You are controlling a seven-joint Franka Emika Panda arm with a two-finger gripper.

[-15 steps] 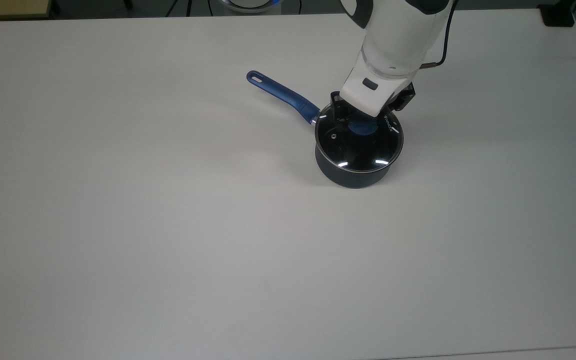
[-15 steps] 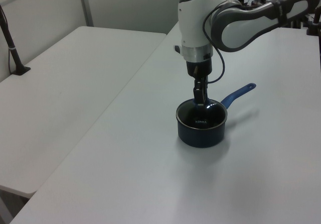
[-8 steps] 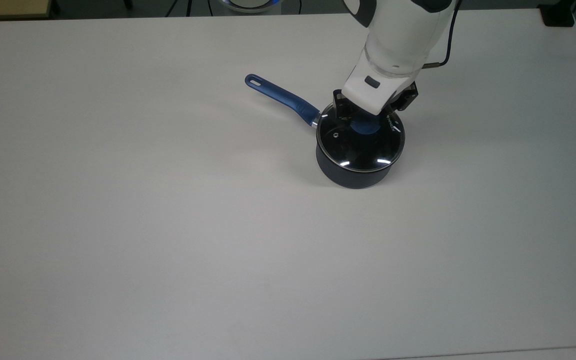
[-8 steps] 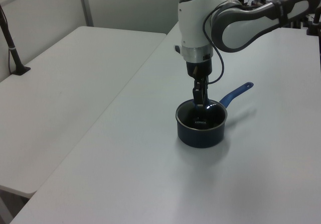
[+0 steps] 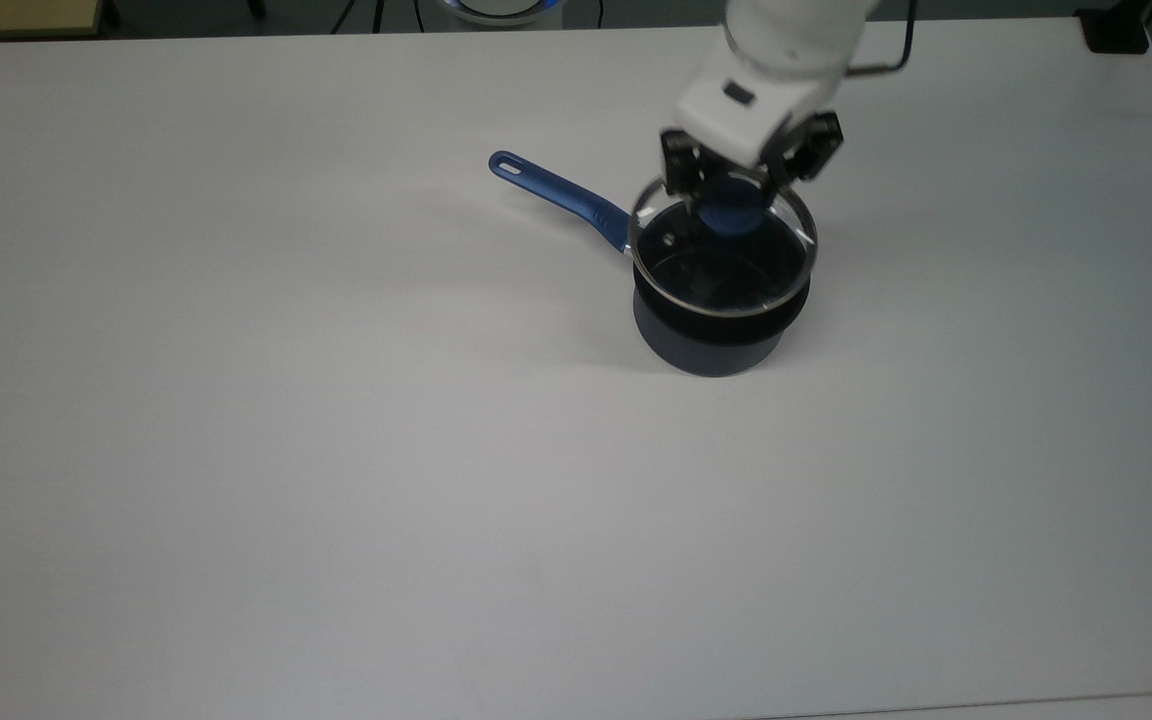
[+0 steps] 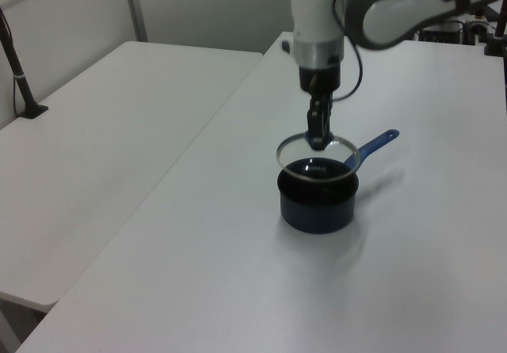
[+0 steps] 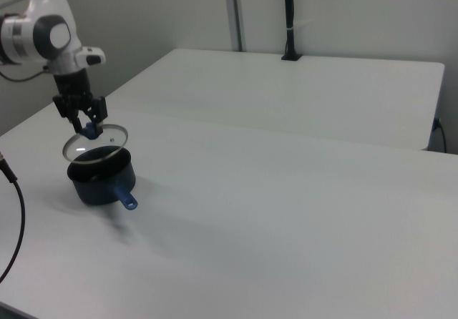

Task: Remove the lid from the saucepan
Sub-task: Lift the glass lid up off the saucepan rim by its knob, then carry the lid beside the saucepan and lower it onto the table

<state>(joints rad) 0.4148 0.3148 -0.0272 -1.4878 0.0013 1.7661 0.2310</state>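
The dark navy saucepan (image 5: 711,335) (image 6: 317,206) (image 7: 96,179) stands on the white table with its long blue handle (image 5: 556,198) pointing toward the top view's upper left. The clear glass lid (image 5: 726,265) (image 6: 295,149) (image 7: 107,141) hangs a little above the pan's rim, level and still over the pan. My gripper (image 5: 734,205) (image 6: 318,138) (image 7: 87,127) is shut on the lid's blue knob (image 5: 733,216) from above.
The white table (image 5: 336,450) stretches wide around the pan. A second white table (image 6: 103,131) adjoins it at the left view's left. A black post (image 7: 288,18) stands at the far edge in the right view, and a cable (image 7: 14,219) hangs at the right view's left.
The arm has risen, and the lid has come up off the saucepan with it. The saucepan has stayed in place.
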